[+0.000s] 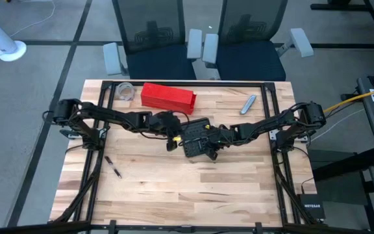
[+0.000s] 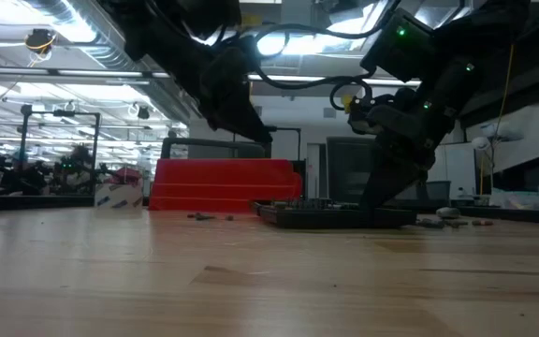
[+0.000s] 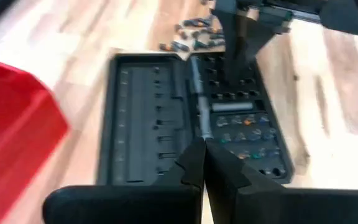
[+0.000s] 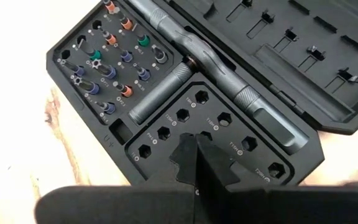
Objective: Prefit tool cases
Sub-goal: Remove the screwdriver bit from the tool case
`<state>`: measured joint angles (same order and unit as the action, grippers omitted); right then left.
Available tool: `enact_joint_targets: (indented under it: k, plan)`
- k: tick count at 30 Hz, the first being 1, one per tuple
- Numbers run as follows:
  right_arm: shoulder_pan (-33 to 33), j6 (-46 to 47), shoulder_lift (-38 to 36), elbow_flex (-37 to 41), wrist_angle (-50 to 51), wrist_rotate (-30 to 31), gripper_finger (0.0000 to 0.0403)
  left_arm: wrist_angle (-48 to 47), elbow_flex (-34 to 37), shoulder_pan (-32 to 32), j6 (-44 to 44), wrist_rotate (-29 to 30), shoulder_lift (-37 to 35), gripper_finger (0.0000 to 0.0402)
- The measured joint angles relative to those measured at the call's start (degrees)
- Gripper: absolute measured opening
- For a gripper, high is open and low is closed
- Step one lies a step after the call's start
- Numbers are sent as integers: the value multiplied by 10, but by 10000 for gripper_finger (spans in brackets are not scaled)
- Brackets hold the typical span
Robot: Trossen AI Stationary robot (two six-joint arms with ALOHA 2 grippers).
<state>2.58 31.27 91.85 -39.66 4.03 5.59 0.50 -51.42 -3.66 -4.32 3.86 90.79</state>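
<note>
The left pincer and the right pincer were both held closed and empty over the opened tool case at mid-bench, where seated bits could be knocked loose by a careless descent.

Both arms are dark, jointed and slim, with black cables along them. A yellow tag marks the left arm beside the tool case. Green lights glow on one arm's housing.

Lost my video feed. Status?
Left gripper shut, above the open tool case. Right gripper shut, over its bit sockets. Red box behind, clear of both.
</note>
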Motion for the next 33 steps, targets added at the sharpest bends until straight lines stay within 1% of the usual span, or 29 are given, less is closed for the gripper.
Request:
enact_joint_targets:
  k: [3,5,8,11,14,18,23,26,30,33]
  plan:
    - [0,0,0,0,0,6,3,18,0,6,-37,-31,21,4]
    - [0,0,0,0,0,9,3,24,0,16,-52,-37,48,12]
    - [0,0,0,0,0,9,3,49,0,32,-48,-37,89,30]
    - [0,0,0,0,0,9,3,79,0,40,-69,-47,114,57]
    - [0,0,0,0,0,6,3,91,0,41,-83,-49,120,85]
    - [0,0,0,0,0,4,3,81,0,37,-72,-32,119,110]
    - [0,1,0,0,0,3,3,78,0,33,-71,-20,117,116]
    - [0,1,0,0,0,3,3,59,0,35,-58,6,117,117]
    - [0,1,0,0,0,3,3,44,0,32,-47,8,118,117]
    - [0,1,0,0,-1,3,3,51,0,32,-48,7,126,117]
